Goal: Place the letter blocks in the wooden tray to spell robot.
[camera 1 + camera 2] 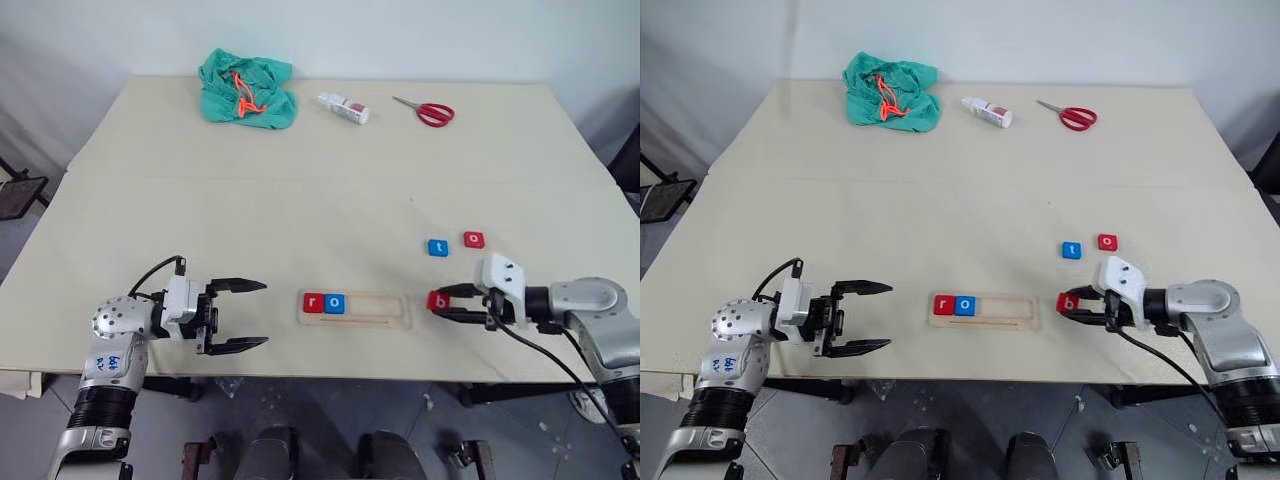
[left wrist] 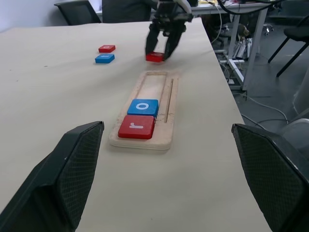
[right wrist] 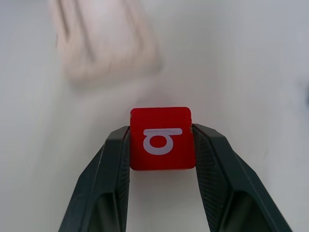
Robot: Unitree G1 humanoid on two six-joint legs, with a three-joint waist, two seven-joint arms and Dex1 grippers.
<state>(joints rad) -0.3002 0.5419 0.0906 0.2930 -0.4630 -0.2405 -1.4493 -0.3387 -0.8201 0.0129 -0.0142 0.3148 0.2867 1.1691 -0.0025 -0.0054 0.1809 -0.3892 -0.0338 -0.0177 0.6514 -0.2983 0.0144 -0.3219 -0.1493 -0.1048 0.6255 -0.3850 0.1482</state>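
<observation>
- Head views: five letter blocks are showing. A red r (image 1: 313, 302) and a blue o (image 1: 335, 303) are sitting side by side at the nine o'clock end of the one wooden tray (image 1: 385, 310), near the front edge. A blue t (image 1: 438, 247) and a red o (image 1: 474, 240) are lying loose on the table at about one o'clock from the tray. The red b (image 1: 437, 300) is being held up just off the tray's three o'clock end.
- The right gripper (image 1: 447, 302) is pinching the red b between its two fingers; the left gripper (image 1: 243, 315) is hovering at nine o'clock of the tray, spread wide and holding nothing.
- The beige table (image 1: 300, 200) is standing before a pale wall; along its far edge are lying one green cloth (image 1: 246, 89), one small white bottle (image 1: 344, 108) and one pair of red scissors (image 1: 426, 111).
- Left wrist view: the tray's lengthwise groove is showing, with chairs and a cabled desk behind the table.
- Right wrist view: the white letter on the b is reading clearly, both finger pads (image 3: 114, 159) pressing its sides.
</observation>
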